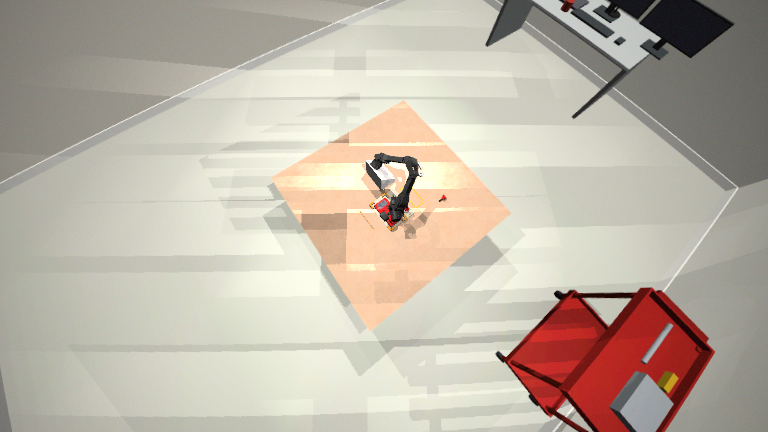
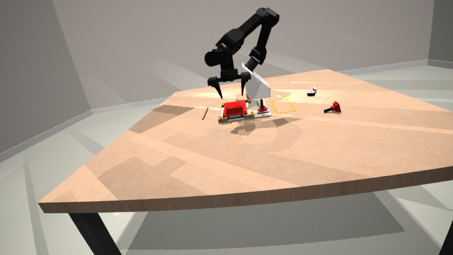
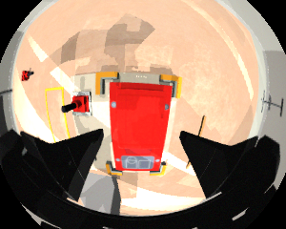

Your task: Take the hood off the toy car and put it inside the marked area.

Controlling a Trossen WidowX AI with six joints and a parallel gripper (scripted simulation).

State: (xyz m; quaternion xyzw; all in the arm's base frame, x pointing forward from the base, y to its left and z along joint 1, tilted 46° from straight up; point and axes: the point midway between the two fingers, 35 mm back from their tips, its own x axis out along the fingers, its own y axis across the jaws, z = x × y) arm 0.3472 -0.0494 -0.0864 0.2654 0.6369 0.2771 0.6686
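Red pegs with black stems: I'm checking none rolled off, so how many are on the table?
2: one red peg stands on the toy car's base beside the hood; another lies right of the marked area.

A small red part with a black stem [image 2: 333, 107] is seen lying on the wooden bench [image 2: 233, 158], and a small grey piece [image 2: 311, 91] lies behind it. A thin stick [image 2: 204, 113] is laid near the left. A red cart [image 1: 611, 359] and a grey desk [image 1: 572, 14] with two monitors [image 1: 659, 5] are placed on the floor.
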